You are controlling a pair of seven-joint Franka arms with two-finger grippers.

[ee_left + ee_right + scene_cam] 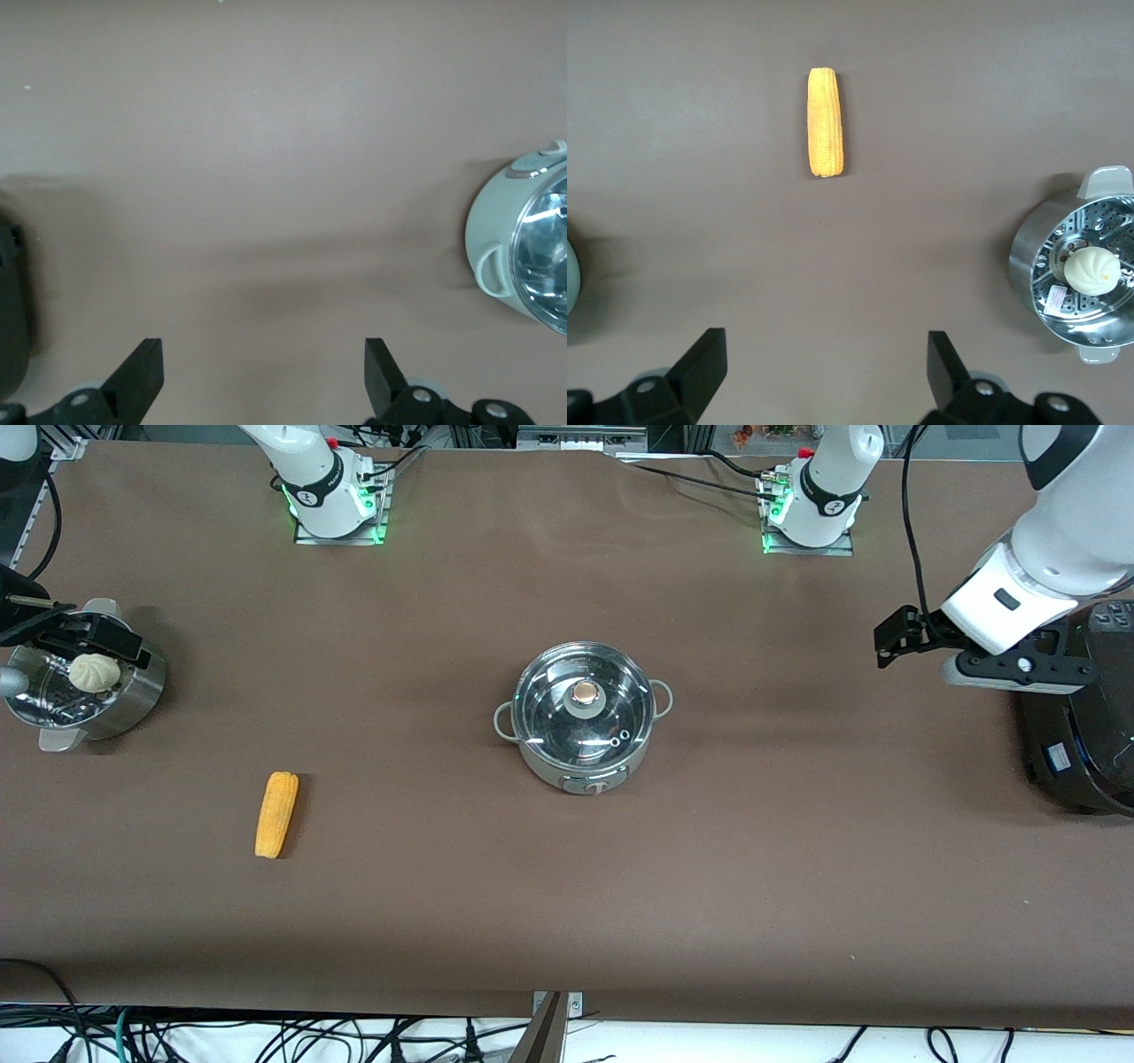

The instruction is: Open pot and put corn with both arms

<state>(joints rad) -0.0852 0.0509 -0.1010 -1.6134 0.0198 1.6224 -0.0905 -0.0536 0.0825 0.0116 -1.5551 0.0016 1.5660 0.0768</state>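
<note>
The steel pot [580, 762] stands mid-table with its glass lid [554, 708] and tan knob [585, 693] on it. Part of the pot shows in the left wrist view [496, 239]. The corn [277, 813] lies on the table toward the right arm's end, nearer the front camera than the pot. It also shows in the right wrist view [826, 122]. My left gripper [890, 642] is open and empty in the air beside the rice cooker; its fingers [142, 372] are wide apart. My right gripper [106, 640] is open and empty over the steamer basket; its fingers [700, 367] are wide apart.
A perforated steel steamer basket [133, 700] holding a white bun [95, 672] stands at the right arm's end; both show in the right wrist view, basket [1023, 257] and bun [1091, 268]. A big black rice cooker [1081, 726] stands at the left arm's end.
</note>
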